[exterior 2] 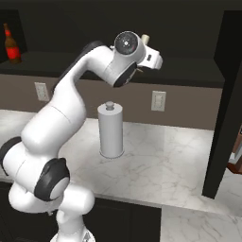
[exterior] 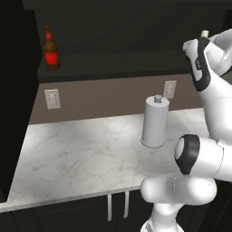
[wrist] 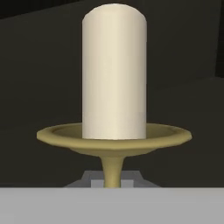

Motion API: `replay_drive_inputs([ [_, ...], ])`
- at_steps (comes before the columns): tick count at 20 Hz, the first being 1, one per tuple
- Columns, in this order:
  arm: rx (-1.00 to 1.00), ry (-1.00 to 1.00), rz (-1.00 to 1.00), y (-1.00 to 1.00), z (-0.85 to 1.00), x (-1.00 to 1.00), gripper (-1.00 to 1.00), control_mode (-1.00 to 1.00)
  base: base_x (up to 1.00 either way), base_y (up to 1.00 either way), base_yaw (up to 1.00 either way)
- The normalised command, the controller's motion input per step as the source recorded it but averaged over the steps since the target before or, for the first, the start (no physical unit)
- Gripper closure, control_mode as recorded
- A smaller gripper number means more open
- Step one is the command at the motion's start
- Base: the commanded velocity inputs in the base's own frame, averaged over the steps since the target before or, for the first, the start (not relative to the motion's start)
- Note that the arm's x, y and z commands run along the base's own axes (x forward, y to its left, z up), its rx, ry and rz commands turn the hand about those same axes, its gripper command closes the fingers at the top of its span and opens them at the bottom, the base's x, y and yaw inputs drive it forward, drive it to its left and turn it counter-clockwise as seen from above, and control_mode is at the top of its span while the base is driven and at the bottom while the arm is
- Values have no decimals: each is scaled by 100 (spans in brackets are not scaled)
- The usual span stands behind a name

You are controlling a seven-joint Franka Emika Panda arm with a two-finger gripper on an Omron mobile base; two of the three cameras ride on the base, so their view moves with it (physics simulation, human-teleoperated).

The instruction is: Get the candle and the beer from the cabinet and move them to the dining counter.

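One candle [wrist: 114, 74], base cut off below.

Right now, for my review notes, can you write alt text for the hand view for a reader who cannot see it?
A cream-white candle stands upright on a yellowish-brass holder, close to the camera and centred in the hand view. The holder's thin stem runs down between the shut claw at the bottom, against a dark cabinet interior.
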Motion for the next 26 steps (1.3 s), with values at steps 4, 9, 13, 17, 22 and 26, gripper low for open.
replay_drive_inputs([
  [4, 0, -6, 0, 35, 0, -60, 100, -100, 0, 0, 0],
  [9, 0, -8, 0, 36, 0, -61, 100, -100, 0, 0, 0],
  [13, 0, -8, 0, 40, 0, -55, 100, -100, 0, 0, 0],
  [17, 0, -10, 0, 44, 0, -48, 100, -100, 0, 0, 0],
  [22, 0, -8, 0, 42, -2, -42, 100, -100, 0, 0, 0],
  [26, 0, -7, 0, 40, -6, -44, 100, -100, 0, 0, 0],
])
